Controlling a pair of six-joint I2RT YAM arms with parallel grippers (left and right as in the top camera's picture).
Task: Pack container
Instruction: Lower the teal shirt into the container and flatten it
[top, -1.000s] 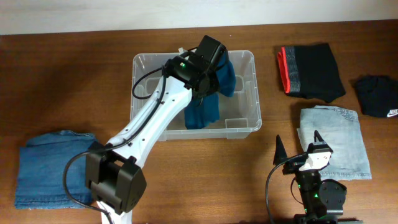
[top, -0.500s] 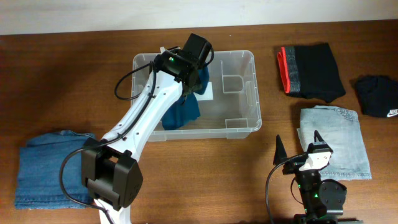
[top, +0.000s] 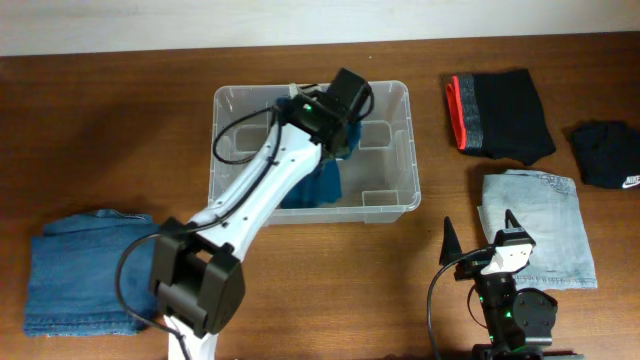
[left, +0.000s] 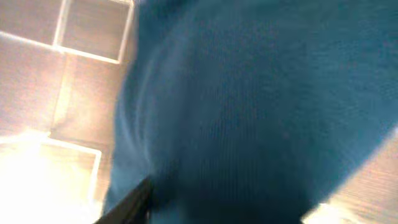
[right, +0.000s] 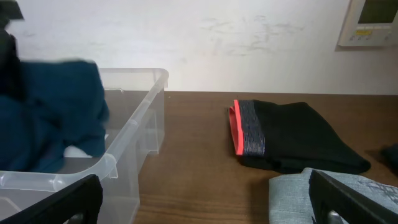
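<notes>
The container (top: 411, 150) is a clear plastic bin at the table's back centre, and its near corner (right: 134, 134) shows in the right wrist view. A dark blue garment (top: 318, 186) lies bunched inside it. My left gripper (top: 345, 103) hangs over the bin's middle, right above the garment. In the left wrist view the blue garment (left: 249, 112) covers most of the frame and only one dark finger (left: 127, 202) shows, so the jaws' state is hidden. My right gripper (top: 480, 235) rests near the front edge, open and holding nothing (right: 205, 205).
Folded blue jeans (top: 80, 270) lie at the front left. Right of the bin are a black garment with a red band (top: 500, 115), a small black item with a white logo (top: 608, 152) and folded light denim (top: 540, 225).
My left gripper swung left and then back right over the bin. The blue garment has sunk lower into the bin. The right arm has not moved.
</notes>
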